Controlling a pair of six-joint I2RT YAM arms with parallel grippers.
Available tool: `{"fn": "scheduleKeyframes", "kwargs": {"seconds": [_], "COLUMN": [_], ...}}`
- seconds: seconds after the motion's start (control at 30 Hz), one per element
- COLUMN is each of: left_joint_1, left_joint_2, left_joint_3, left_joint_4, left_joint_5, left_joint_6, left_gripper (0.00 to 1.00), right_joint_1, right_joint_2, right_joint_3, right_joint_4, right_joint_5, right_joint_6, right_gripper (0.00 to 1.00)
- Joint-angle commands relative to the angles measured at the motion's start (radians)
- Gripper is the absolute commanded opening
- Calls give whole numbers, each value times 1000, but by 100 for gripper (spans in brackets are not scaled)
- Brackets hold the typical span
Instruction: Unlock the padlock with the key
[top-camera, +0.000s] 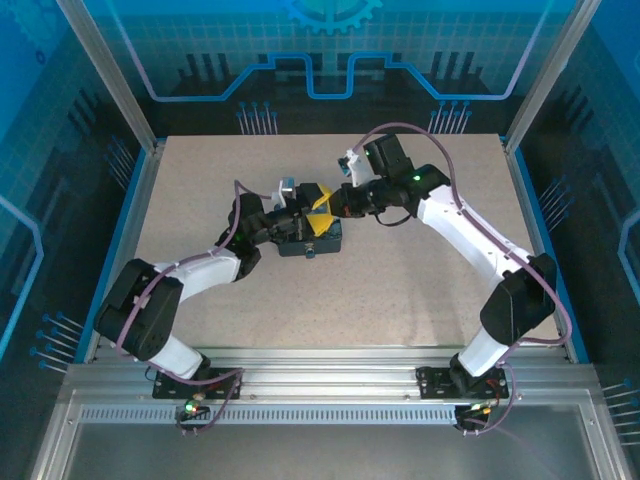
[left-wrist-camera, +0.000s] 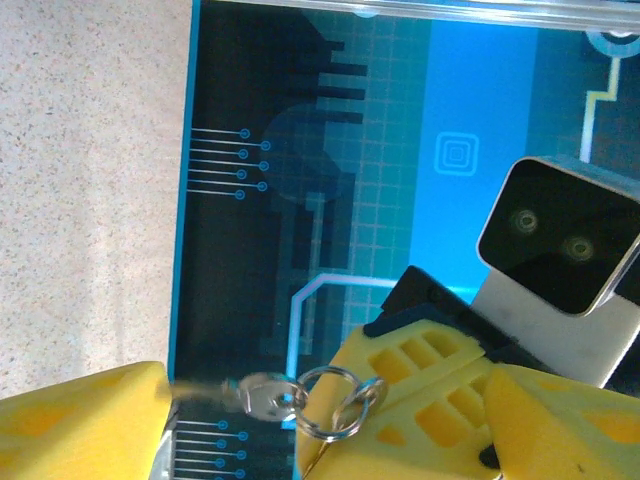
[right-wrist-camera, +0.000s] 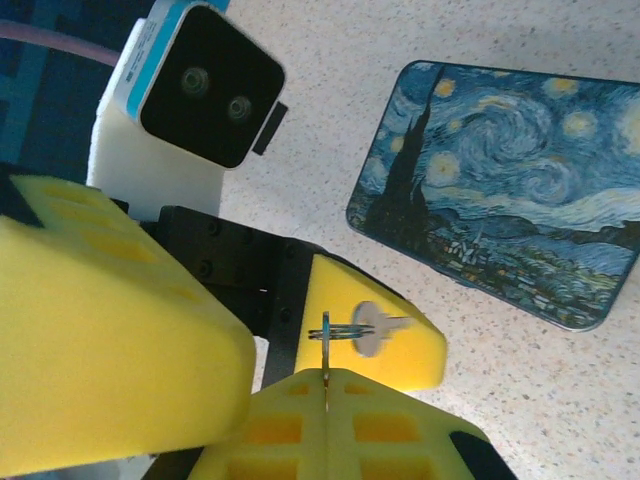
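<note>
Right gripper is pinched together on the ring. The key hangs from it between the wide-apart fingers of the left gripper, near the tin. Because the key hangs loose, it may swing or twist as the left fingers close and end up gripped crooked. Both arms reach inward, their wrists meeting over mid-table.

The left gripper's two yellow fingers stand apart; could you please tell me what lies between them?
The key, on a key ring pinched by the shut right gripper, lies between those fingers, as the left wrist view shows.
</note>
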Motion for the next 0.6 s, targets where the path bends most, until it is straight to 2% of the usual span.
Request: {"fn": "scheduleKeyframes", "kwargs": {"seconds": [0.0,0.57], "left_joint_1": [-13,23], "left_joint_2": [23,19], "left_joint_3": [-15,-43], "left_joint_4": [119,135], "left_joint_5": [-4,-11], "left_joint_6": [-49,-45], "left_gripper": [80,60], "right_joint_1": [29,30], "right_joint_2": [21,-36], "right_joint_3": [-19,-115], "right_joint_4": [54,85], "right_joint_5": [-50,-73], "right_joint_6": [21,28], "right_gripper": [0,0]}}
